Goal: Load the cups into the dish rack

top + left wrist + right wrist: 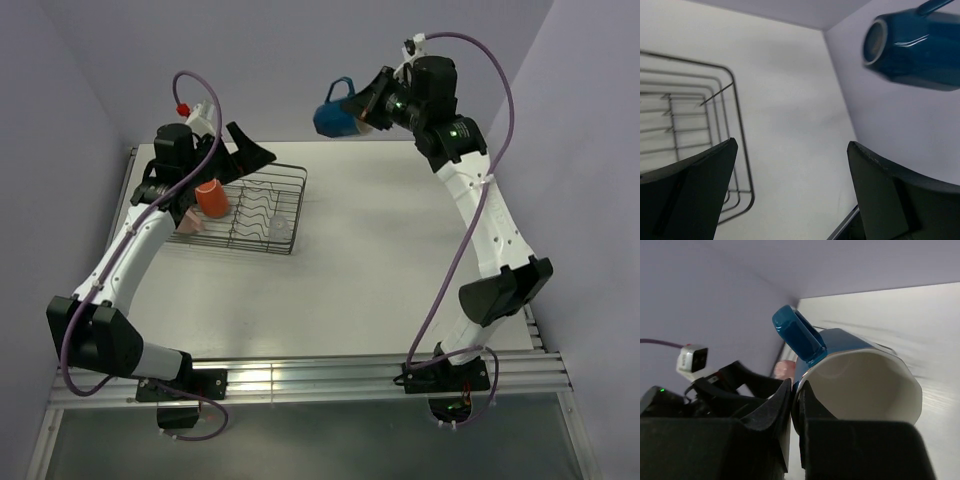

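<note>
Top external view: my right gripper [366, 106] pinches the blue mug [335, 117] by its rim, high over the far edge of the table [380, 260]. My left gripper [247, 152] stands spread wide above the dish rack [300, 205], which holds the orange mug [211, 198], pink mug [190, 222] and glass tumbler [281, 229].

Table [380, 260]: rectangular, white matte top, with faint streaks in the right wrist view. Rail [330, 378]: ribbed silver metal strip along the table's near edge, with a bright patch of glare left of centre. Back wall [290, 60], left wall [50, 140], right wall [595, 180]: plain pale lavender panels enclosing the table on three sides. Lower surface [300, 440]: dark grey, beyond the rail. Light: soft, even, with faint shadows.
</note>
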`<control>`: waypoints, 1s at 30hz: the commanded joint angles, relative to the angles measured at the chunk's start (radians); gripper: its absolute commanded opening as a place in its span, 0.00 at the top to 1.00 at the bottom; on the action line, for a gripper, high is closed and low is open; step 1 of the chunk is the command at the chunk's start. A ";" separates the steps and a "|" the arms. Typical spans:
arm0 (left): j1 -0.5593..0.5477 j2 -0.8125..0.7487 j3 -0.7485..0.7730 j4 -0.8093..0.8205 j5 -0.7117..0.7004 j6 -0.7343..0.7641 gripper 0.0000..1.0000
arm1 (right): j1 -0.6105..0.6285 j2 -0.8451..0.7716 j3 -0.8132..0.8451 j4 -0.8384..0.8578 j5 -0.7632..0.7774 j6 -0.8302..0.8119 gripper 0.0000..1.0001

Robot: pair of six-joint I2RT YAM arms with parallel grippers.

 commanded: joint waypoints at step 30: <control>0.005 0.303 -0.087 1.382 0.440 -0.577 0.02 | -0.013 0.058 -0.412 1.154 -0.637 0.794 1.00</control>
